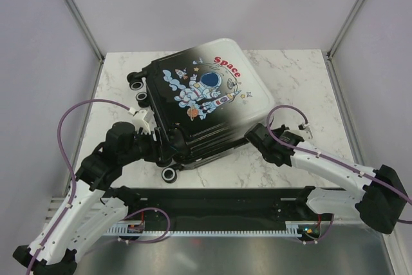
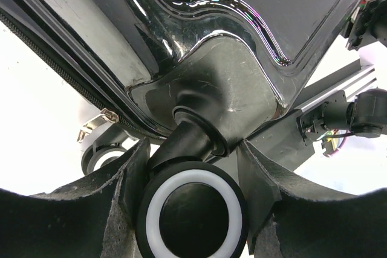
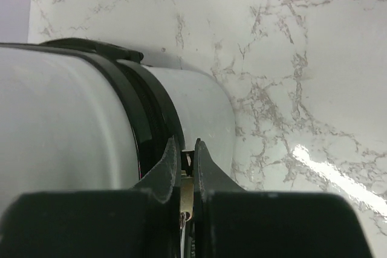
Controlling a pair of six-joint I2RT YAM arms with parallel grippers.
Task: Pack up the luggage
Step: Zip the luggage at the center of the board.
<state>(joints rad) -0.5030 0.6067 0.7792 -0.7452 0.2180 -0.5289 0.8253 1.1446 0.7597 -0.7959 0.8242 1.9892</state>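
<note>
The luggage (image 1: 199, 94) lies flat and closed on the marble table, astronaut and red "Space" print facing up, wheels to the left. My left gripper (image 1: 154, 148) is at its near-left corner. In the left wrist view my left gripper (image 2: 196, 161) is shut on a black wheel with a white ring (image 2: 193, 209), under the glossy black shell (image 2: 242, 28). My right gripper (image 1: 253, 134) is at the near-right edge. In the right wrist view it (image 3: 188, 149) is shut on the brass zipper pull (image 3: 187, 191) at the seam between the white shell halves (image 3: 60, 125).
A black rail (image 1: 225, 201) runs along the near table edge between the arm bases. Purple cables (image 1: 71, 120) loop beside both arms. Metal frame posts (image 1: 77, 11) stand at the back corners. Another wheel (image 1: 169, 174) sticks out toward the rail.
</note>
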